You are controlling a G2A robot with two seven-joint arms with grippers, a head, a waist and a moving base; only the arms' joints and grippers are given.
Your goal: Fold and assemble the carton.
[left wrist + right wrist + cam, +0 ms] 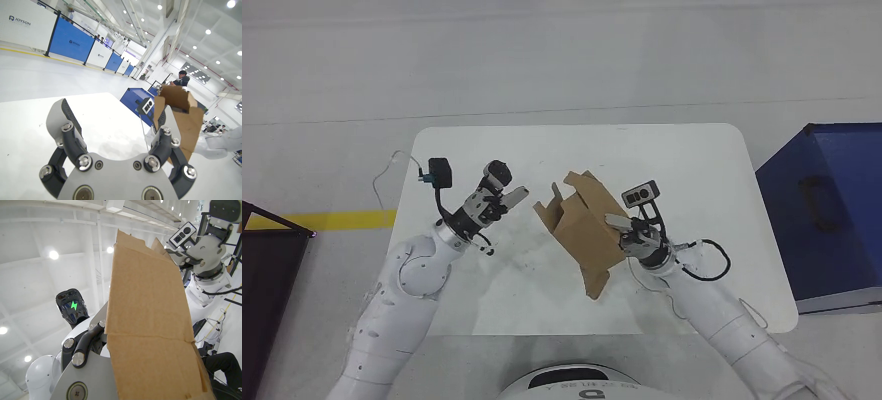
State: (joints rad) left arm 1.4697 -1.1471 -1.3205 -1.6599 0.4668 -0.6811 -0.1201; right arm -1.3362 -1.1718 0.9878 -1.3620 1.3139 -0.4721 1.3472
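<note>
Top view: right gripper clamped carton, left gripper gaped empty; flap fold likely needed pressing along the crease.

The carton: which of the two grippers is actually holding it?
The right gripper, clamped on the carton at its edge. The left gripper is open, holds nothing and sits apart from the carton.

We record a printed logo with lettering on the white barrier panels and on the blue barrier panels.
</note>
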